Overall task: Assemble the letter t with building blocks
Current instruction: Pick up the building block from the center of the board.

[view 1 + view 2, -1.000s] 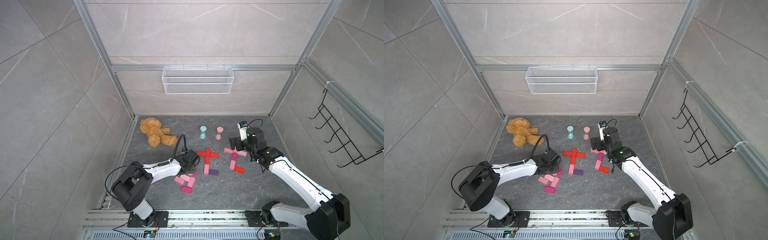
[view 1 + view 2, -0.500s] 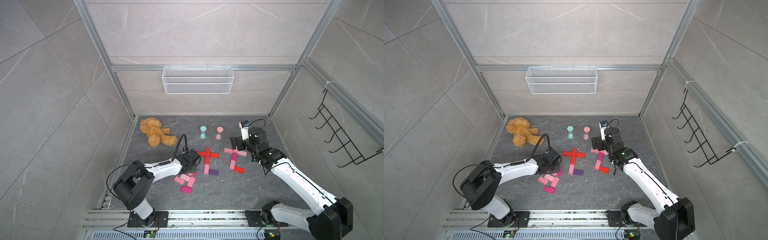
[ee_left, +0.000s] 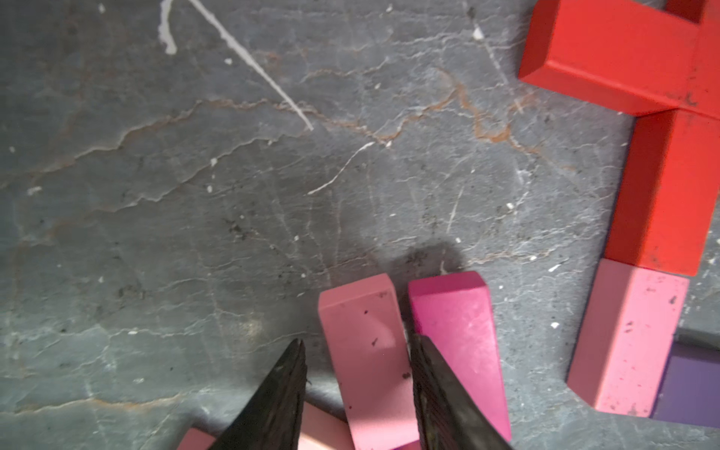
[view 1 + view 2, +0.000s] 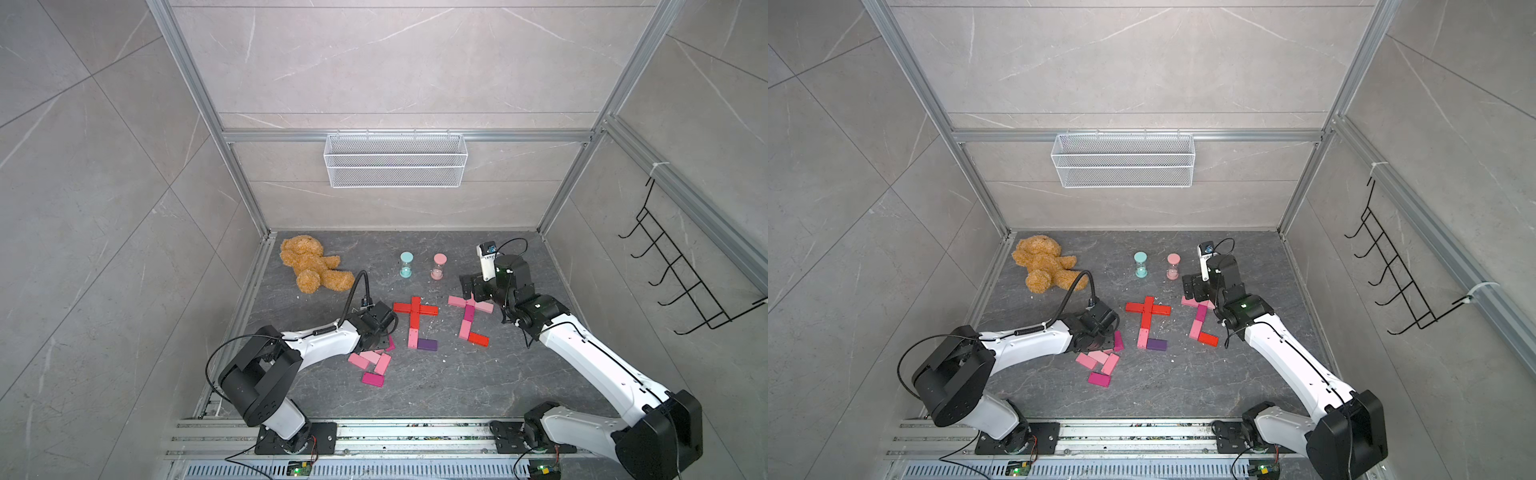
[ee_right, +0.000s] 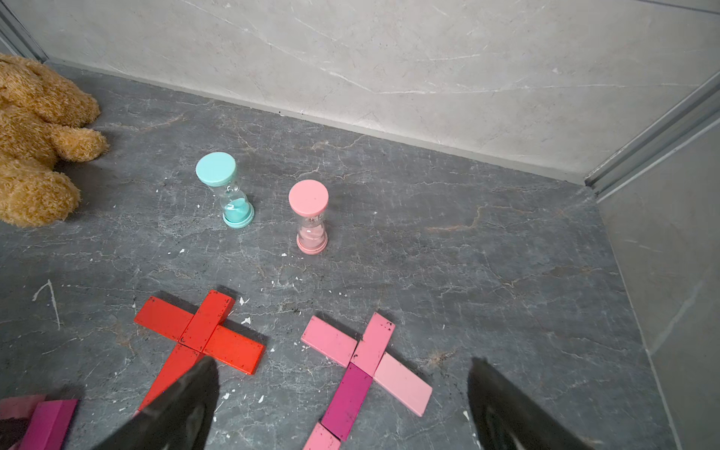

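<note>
The jaws of the left gripper [image 3: 358, 342] stand partway closed around a light pink block [image 3: 370, 370]. The block lies straight between them, its long axis running away from the wrist in line with the fingers. One finger [image 3: 440, 397] touches the block's side, wedged between it and a magenta block [image 3: 456, 331] lying parallel just beside it. A thin strip of grey counter [image 3: 233, 175] shows between the other finger [image 3: 276, 397] and the block, so I cannot tell whether the block is clamped. It belongs to the loose pile [image 4: 372, 363] at the near left, just left of the foot of a mostly red letter t [image 4: 415, 318]. The left arm is much the nearer to it. Well to the right, the jaws of the right gripper [image 5: 343, 364] stand wide apart and empty, hovering over the far end of a pink letter t [image 4: 469, 318]. The next move probably calls for a squeeze across the block's short width.
</note>
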Robot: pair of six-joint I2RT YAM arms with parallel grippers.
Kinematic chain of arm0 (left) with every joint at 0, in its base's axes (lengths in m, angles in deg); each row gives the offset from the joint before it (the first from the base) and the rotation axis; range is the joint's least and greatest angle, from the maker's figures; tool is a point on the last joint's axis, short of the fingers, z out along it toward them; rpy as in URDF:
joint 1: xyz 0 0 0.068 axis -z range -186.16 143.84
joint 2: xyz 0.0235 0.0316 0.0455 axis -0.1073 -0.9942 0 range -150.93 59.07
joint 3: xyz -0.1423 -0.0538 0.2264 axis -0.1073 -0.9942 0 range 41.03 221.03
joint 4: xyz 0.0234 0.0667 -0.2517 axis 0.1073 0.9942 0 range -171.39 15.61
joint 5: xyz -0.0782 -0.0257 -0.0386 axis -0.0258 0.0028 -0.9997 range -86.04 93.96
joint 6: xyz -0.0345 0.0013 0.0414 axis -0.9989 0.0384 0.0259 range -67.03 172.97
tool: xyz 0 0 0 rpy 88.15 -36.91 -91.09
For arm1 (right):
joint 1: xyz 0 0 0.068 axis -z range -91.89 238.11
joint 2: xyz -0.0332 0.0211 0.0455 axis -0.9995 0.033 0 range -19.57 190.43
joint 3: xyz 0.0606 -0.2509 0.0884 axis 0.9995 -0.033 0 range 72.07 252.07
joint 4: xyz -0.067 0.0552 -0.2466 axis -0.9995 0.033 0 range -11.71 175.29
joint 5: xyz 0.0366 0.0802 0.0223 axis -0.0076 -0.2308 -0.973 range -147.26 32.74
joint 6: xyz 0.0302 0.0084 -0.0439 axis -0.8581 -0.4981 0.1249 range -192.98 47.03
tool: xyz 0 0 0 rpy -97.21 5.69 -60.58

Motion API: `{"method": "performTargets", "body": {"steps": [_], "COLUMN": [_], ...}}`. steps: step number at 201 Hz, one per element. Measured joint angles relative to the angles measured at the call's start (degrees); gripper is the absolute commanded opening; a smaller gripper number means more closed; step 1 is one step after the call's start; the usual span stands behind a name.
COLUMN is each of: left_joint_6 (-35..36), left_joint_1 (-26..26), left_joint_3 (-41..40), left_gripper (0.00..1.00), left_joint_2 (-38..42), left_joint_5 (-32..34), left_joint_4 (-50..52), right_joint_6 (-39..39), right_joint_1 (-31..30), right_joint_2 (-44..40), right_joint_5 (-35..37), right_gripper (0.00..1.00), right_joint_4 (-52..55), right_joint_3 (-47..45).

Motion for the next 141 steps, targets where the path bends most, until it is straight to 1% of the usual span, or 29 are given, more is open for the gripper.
{"method": "performTargets", "body": {"steps": [48, 67, 85, 96, 122, 141], "left_joint_6": [-0.11, -0.09, -0.11, -0.09, 0.50, 1.77], "left_joint_1": [0.00, 0.00, 0.00, 0.00, -0.55, -2.10], "left_joint_3": [-1.25, -1.25, -1.25, -1.16, -0.85, -0.63], "left_gripper": [0.46, 0.42, 0.35, 0.33, 0.29, 0.28], "left_joint_2": [0.00, -0.04, -0.15, -0.24, -0.35, -0.39], "left_joint_5": [0.04, 0.02, 0.02, 0.04, 0.04, -0.48], "left_joint_4": [0.85, 0.85, 0.90, 0.94, 1.11, 1.14], "right_joint_6": [0.00, 0.00, -0.02, -0.02, -0.22, -0.24], "right_joint_1": [0.02, 0.02, 0.00, 0.00, 0.00, 0.00], "right_joint_2": [0.35, 0.48, 0.66, 0.81, 1.03, 1.03], "right_joint_5": [-0.02, -0.02, 0.00, 0.02, 0.02, -0.07], "right_gripper": [1.00, 1.00, 0.99, 0.99, 0.98, 0.96], "right_joint_4": [0.04, 0.26, 0.31, 0.50, 1.09, 1.75], "right_joint_3": [0.00, 0.00, 0.00, 0.00, 0.04, 0.22]}}
